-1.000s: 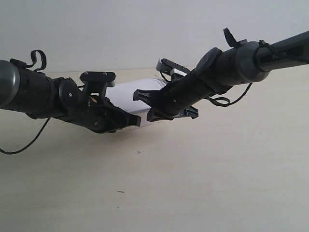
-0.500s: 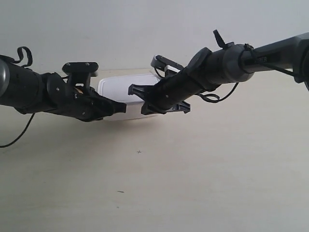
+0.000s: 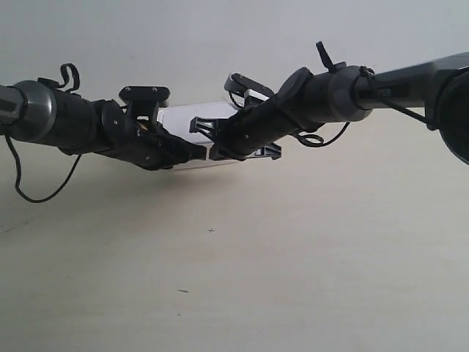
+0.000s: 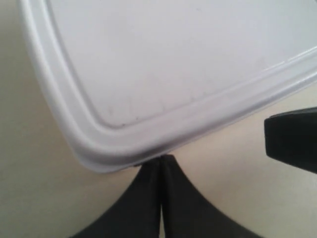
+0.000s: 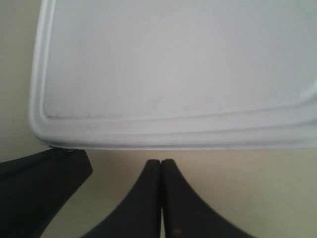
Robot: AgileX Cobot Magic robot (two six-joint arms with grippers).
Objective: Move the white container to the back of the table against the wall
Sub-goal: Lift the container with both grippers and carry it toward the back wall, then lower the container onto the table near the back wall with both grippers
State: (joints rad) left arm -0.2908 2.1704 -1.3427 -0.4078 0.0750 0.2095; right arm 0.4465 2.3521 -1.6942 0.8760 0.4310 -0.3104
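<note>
cable [image 3: 37,194]: a thin black one hung in a loop from the arm at the exterior view's left [image 3: 66,125] over the table top.
left gripper [image 4: 162,158]: fingers pressed together, holding nothing, tips against a rounded corner of the container, just under its rim.
container [image 3: 179,119]: white, lidded, flat on the far part of the table and close to the wall. Whether it touched the wall could not be told. Both arms covered much of its near side.
lid [image 4: 173,59]: flat, with a raised rim and faint scuffs.
right gripper [image 5: 161,161]: fingers pressed together, holding nothing, tips just short of the container's long edge. The other gripper's dark body lay just beside it in this wrist view.
arm at the exterior view's right [image 3: 330,99]: black and grey, reaching in low, its end nearly meeting the other arm's in front of the container.
table [image 3: 293,257]: pale cream wood-grain, with two tiny dark specks [image 3: 211,230] on the near part.
wall [image 3: 183,44]: plain pale grey-white.
</note>
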